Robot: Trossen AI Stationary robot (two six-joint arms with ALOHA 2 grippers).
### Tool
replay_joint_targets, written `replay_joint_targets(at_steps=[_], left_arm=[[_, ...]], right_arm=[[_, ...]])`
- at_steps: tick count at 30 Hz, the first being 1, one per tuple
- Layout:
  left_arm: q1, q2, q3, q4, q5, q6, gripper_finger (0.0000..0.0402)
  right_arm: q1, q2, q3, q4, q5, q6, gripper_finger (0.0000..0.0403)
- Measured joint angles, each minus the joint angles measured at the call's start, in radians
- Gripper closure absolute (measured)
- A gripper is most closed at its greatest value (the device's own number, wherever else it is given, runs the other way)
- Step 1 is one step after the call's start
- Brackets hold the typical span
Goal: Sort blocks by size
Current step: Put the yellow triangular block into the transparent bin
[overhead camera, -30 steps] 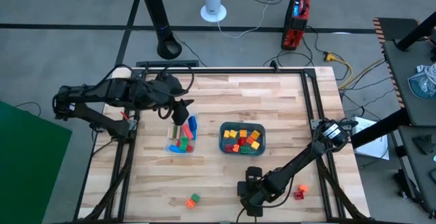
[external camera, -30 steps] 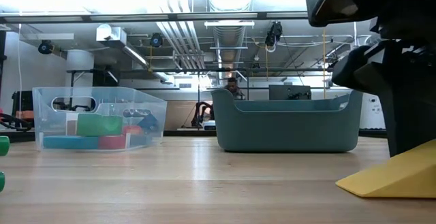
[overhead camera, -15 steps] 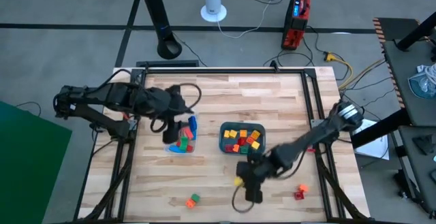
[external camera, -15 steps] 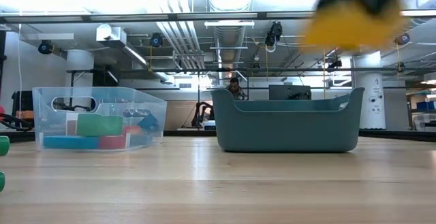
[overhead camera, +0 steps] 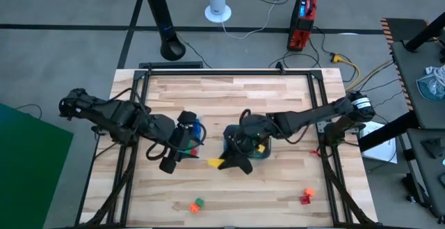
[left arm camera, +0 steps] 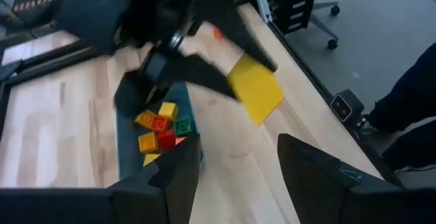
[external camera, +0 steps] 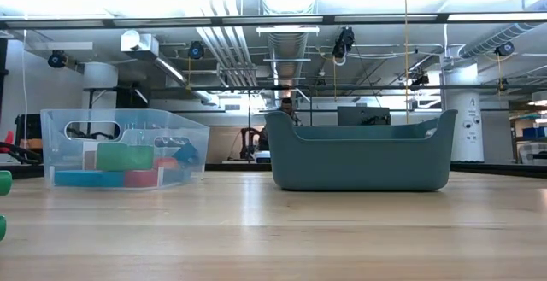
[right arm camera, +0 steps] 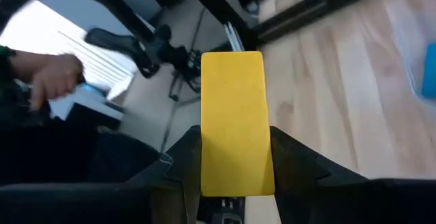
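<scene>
My right gripper (overhead camera: 228,162) is shut on a flat yellow block (overhead camera: 217,163), held over the table just near-left of the teal tray (overhead camera: 265,149). The tray holds several small red, orange, yellow and green blocks (left arm camera: 160,125). My left gripper (overhead camera: 169,163) hangs open on the near side of the clear container (external camera: 124,149), where longer green, blue and red blocks lie. It faces the yellow block (left arm camera: 255,88) with nothing between its fingers. Loose blocks lie near the table's front edge: a green and orange pair (overhead camera: 197,204) and a red and orange pair (overhead camera: 306,196). My right gripper pinches the yellow block between its two fingers by its two long sides (right arm camera: 208,163), at one end. The block's other end (right arm camera: 231,64) sticks out beyond the fingertips, in line with them. The fingers point toward the table's left. The block is lifted clear of the table.
The two grippers are close together between the clear container and the teal tray (external camera: 359,153). A green block (external camera: 4,183) shows at the low view's left edge. Bare wood (overhead camera: 264,187) stretches toward the front edge. A person's hand (right arm camera: 48,74) shows beyond the table.
My right gripper has lifted the yellow block off the table near the front edge. It has carried it up and toward the far left, to beside the teal tray. My left gripper has moved from the far side of the clear container toward the near edge.
</scene>
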Motion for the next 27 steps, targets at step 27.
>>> replay_joint_targets(at_steps=[27], left_arm=[[-0.003,0.006,0.001,0.107,0.005,0.174,0.0247]], right_arm=[[-0.114,0.023,0.0,0.267,-0.118,0.02,0.0279]])
